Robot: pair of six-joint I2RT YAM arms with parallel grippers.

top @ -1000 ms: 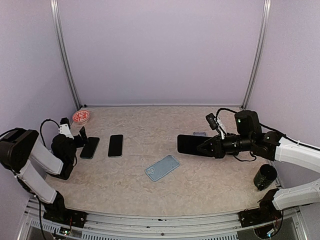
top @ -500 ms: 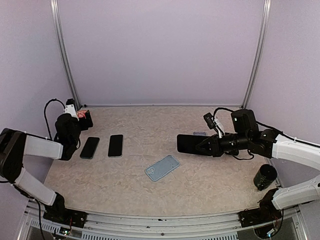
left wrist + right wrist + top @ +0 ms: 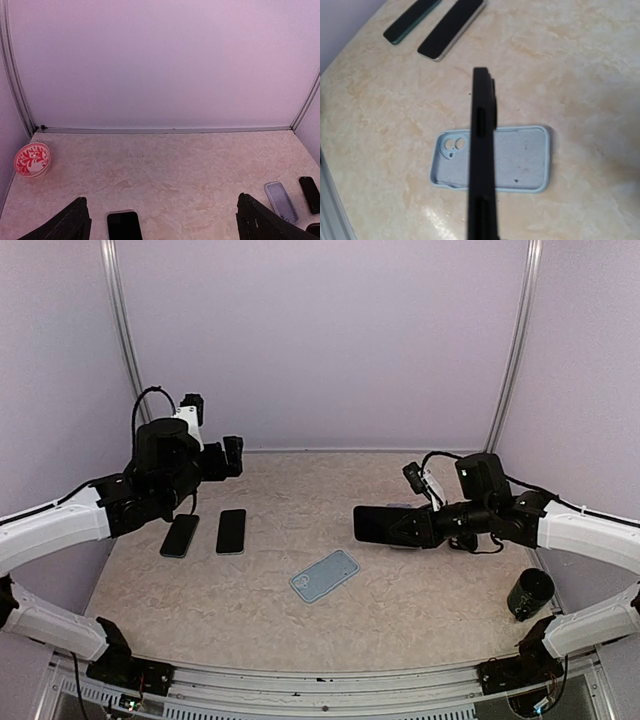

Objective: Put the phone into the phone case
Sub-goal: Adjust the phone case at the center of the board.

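Between the closed fingers of the right gripper (image 3: 408,528) sits the black phone (image 3: 378,526), clamped by one end and held on its edge above the worktop (image 3: 300,640), its free end pointing away from the gripper toward the left arm's side. The right arm reaches in low and nearly level, forearm stretched over the worktop. Below and just ahead of this gripper the pale blue phone case (image 3: 325,575) lies flat, open side up. In the right wrist view the phone's thin edge crosses over the middle of the case. Behind the gripper, beside the arm, stands a black cup (image 3: 528,592). The left gripper (image 3: 232,456) is spread wide and empty, carried high on a lifted, bent arm, its fingers (image 3: 70,227) aimed toward the back wall. Beneath it a green-edged phone (image 3: 180,535) and a pale-edged phone (image 3: 231,531) lie side by side. Farther off to its left a red-patterned bowl (image 3: 32,159) sits in the corner.
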